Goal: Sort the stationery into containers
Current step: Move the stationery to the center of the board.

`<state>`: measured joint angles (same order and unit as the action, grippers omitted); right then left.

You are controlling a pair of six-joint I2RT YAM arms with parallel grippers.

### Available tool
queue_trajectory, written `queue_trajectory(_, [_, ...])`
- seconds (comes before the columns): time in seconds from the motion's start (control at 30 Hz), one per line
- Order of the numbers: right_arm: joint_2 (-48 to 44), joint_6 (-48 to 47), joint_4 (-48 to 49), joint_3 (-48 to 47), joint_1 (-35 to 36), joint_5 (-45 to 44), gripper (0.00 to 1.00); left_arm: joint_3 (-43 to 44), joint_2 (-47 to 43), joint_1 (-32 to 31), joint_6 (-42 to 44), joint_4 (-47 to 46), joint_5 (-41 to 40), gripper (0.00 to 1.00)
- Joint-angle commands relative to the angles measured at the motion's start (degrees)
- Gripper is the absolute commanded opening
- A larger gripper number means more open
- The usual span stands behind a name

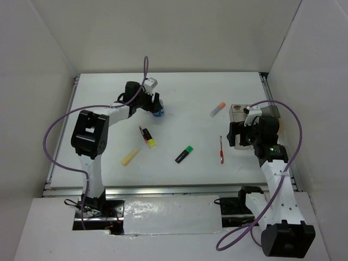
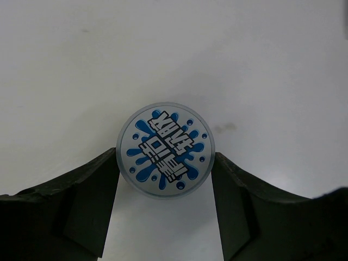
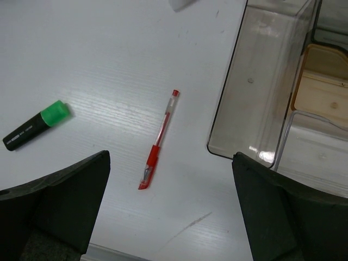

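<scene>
My left gripper (image 1: 156,109) is shut on the blue-topped round tub (image 2: 166,149), with a finger pressed against each side of it. The right gripper (image 3: 171,157) stands open over the table. Beneath it lies the thin red pen (image 3: 159,142), just left of the smoky clear organiser (image 3: 261,81) with its tan wood section (image 3: 323,92). On the table between the arms lie the green-capped highlighter (image 1: 184,154), the yellow-capped highlighter (image 1: 147,136), the pale yellow stick (image 1: 130,156) and the red pen (image 1: 221,150). The orange-capped marker (image 1: 217,109) lies left of the organiser (image 1: 237,113).
White walls close in the table on the left, back and right. A metal rail (image 1: 163,189) runs along the near edge. Purple cables loop from both arms.
</scene>
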<state>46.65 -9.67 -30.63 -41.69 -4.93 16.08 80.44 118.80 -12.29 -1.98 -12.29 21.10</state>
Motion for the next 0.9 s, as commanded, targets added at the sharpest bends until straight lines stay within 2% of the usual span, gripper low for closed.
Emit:
queue_trajectory(0.0, [-1.0,0.9,2.0,-3.5,-0.1,1.9,0.99,-2.2,-5.4,-3.5,-0.4,-0.1,4.8,0.23])
queue_trajectory(0.3, [0.7,1.0,2.2,-6.6,1.0,2.9,0.96,-8.5,-8.1,-11.3,1.3,-0.6,10.6,0.26])
queue_trajectory(0.6, [3.3,4.7,3.6,-8.8,1.9,4.1,0.94,-14.1,-14.2,-16.7,-1.3,-1.6,9.7,0.45])
queue_trajectory(0.67, [3.7,5.6,3.9,-9.1,2.1,4.4,0.94,-14.2,-14.2,-17.1,-1.6,-1.0,9.4,0.64])
queue_trajectory(0.73, [4.6,6.2,4.0,-9.5,2.6,4.6,0.94,-13.7,-14.0,-17.5,-0.3,0.3,9.3,0.89])
queue_trajectory(0.8, [5.6,7.1,4.1,-10.3,2.9,4.7,0.94,-13.2,-14.6,-17.6,0.3,2.4,9.4,0.99])
queue_trajectory(0.87, [7.0,8.3,4.1,-11.6,3.6,4.6,0.94,-13.9,-15.5,-17.2,0.7,2.5,9.4,0.99])
